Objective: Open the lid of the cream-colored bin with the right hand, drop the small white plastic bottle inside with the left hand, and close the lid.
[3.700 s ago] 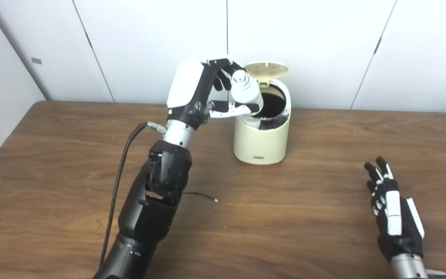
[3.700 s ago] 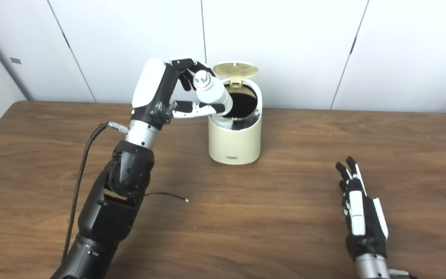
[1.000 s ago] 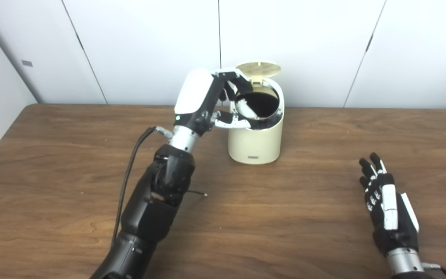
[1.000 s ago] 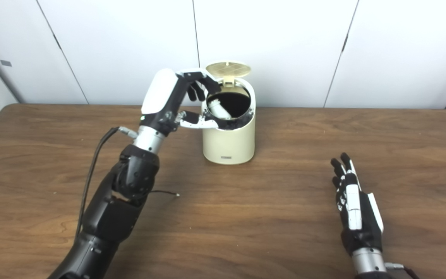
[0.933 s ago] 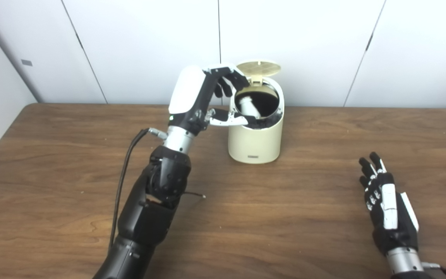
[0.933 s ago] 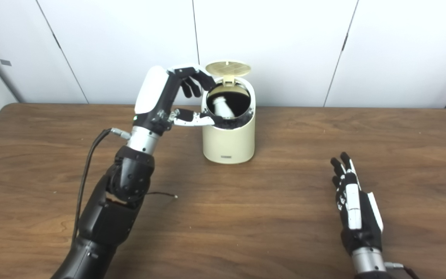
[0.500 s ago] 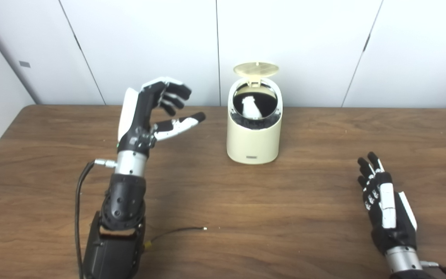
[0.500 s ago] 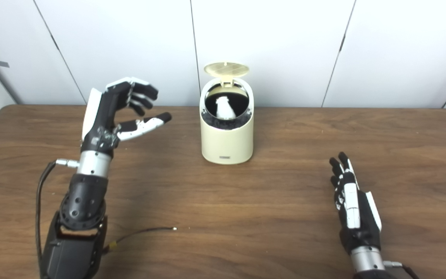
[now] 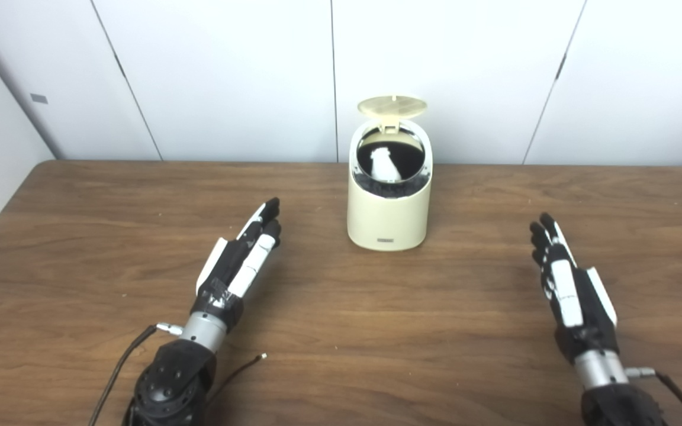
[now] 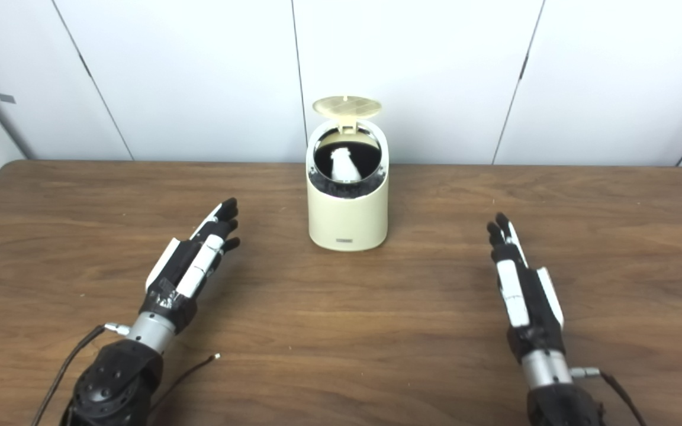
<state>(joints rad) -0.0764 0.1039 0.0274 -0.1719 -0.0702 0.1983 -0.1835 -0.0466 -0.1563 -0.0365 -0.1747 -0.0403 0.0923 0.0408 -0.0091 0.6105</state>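
The cream-colored bin [image 9: 389,216] stands at the back middle of the table, its round lid [image 9: 392,106] flipped up at the rear. Inside its dark opening lies the small white plastic bottle [image 9: 383,164], neck up. My left hand [image 9: 243,258] rests low over the table to the bin's left, open, fingers stretched flat and holding nothing. My right hand [image 9: 568,289] lies low to the bin's right, also open and flat, with nothing in it. Both hands are well apart from the bin.
A thin loose wire [image 9: 240,368] sticks out over the wooden table [image 9: 376,331] from my left forearm. White wall panels [image 9: 228,71] stand right behind the bin. The table's back edge runs just behind the bin.
The left hand let the bottle drop into the bin, then drew back left and came down flat near the table. The right hand has slid a little forward. The lid stays up.
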